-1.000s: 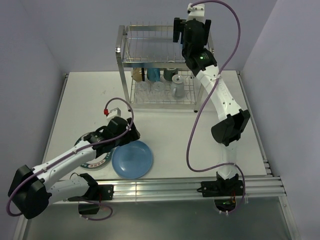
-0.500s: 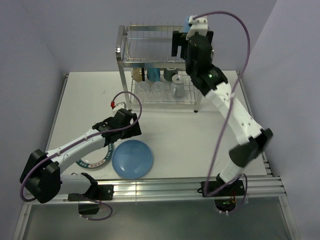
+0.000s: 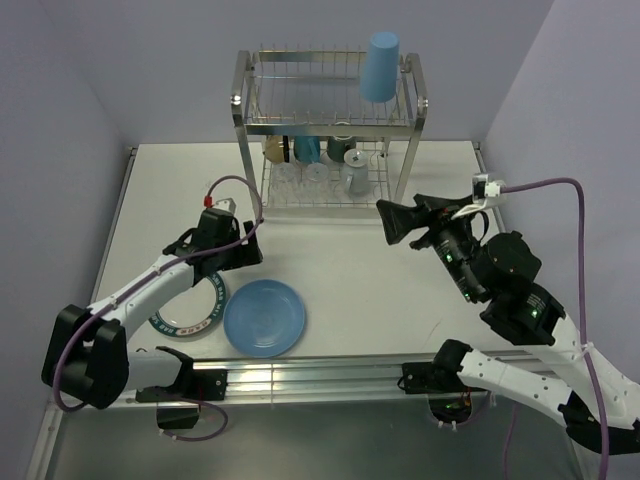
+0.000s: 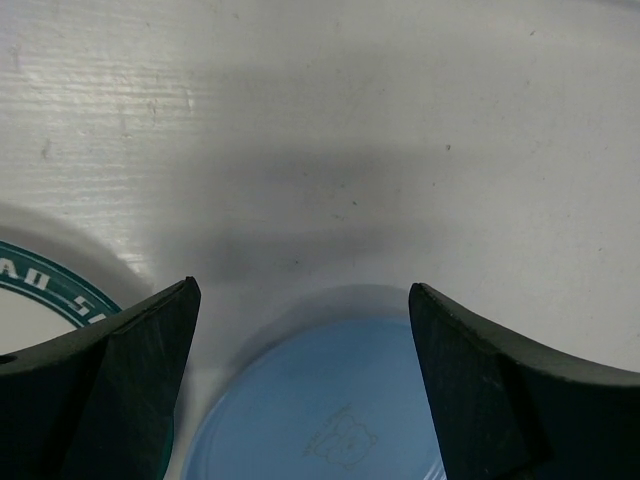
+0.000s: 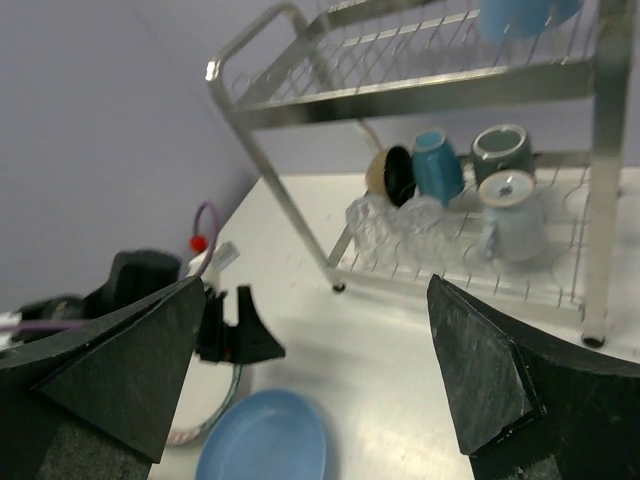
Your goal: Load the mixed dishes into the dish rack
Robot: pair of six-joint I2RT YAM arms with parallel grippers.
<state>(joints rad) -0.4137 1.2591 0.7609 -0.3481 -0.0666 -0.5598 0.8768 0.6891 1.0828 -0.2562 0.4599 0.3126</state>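
Note:
The dish rack stands at the back of the table. The blue tumbler sits upside down on its top tier. On the lower tier are a cream cup with the black bowl, a blue mug, the dark mug, the pale blue mug and clear glasses. The blue plate and the white plate with patterned rim lie flat near the front left. My left gripper is open and empty just above the blue plate's far edge. My right gripper is open and empty in front of the rack.
The white plate lies partly under my left arm. A metal rail runs along the table's near edge. Purple walls close in behind and beside the rack. Bare table lies between the plates and the rack.
My right gripper let go of the blue tumbler on the top tier and drew back down and to the right. My left gripper shifted a little left and away, over the plates.

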